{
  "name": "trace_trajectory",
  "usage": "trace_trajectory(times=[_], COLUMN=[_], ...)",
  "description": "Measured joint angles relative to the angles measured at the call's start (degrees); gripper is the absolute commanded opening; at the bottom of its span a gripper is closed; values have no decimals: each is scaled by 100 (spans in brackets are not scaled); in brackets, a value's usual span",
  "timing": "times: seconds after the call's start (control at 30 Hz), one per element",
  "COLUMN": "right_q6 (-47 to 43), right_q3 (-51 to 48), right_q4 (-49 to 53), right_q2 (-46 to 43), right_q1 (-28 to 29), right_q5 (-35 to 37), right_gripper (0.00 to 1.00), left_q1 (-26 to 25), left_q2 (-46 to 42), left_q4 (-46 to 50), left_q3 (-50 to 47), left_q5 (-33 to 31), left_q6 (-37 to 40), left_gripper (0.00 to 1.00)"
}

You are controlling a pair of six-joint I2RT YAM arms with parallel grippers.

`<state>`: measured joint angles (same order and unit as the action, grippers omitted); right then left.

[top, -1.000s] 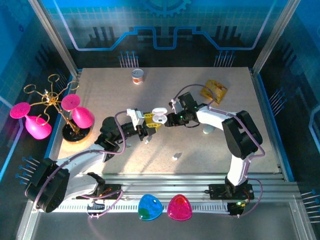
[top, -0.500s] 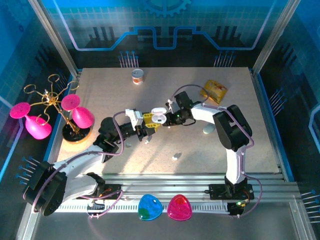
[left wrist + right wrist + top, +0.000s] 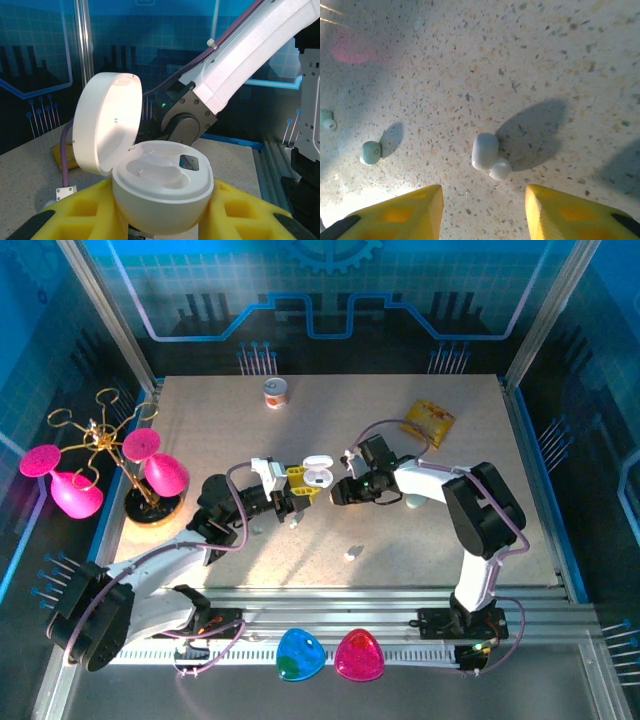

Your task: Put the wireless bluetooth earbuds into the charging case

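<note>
Speckled, stone-look counter [image 3: 330,420], matte, lit from the near edge. Left arm [image 3: 160,560] lies low and stretched from its base toward mid-counter, wrist level. Right arm [image 3: 480,510] rises from its base, folds at the elbow and reaches left, wrist tipped down. Left hand [image 3: 297,483]: yellow fingers [image 3: 85,212] clenched on the charging case [image 3: 162,192], a smooth, glossy white, rounded shell held off the counter. Its domed lid [image 3: 107,122] is hinged back and upright, and the moulded wells inside are exposed. Right hand [image 3: 482,200]: yellow blocky fingertips released, spread apart, holding nothing and aimed down at the counter. One white earbud [image 3: 487,152], smooth and bulbous with a short stub, lies on the counter between and just ahead of those fingertips, untouched. Two small pale green pieces [image 3: 370,152] lie to its side.
</note>
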<state>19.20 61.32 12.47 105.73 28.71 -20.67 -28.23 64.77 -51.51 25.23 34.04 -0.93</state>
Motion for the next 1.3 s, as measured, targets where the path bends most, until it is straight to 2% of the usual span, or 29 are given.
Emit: trace_trajectory(times=[0.2,0.4,0.87,1.3], right_q6=[-107,-52,245,289], right_q3=[468,1224,2789,3698], right_q4=[540,1222,2914,3849], right_q2=[-35,46,1191,1932], right_q1=[271,669,1543,1891], right_q5=[942,1759,3683,4538], right_gripper=[43,37,32,28], left_q1=[0,0,0,0], left_q2=[-63,-470,-682,-789], left_q4=[31,170,398,409], left_q3=[-7,-33,-33,-59], left_q5=[-74,-151,-173,-138], left_q6=[2,92,249,262], left_gripper=[26,26,26,26])
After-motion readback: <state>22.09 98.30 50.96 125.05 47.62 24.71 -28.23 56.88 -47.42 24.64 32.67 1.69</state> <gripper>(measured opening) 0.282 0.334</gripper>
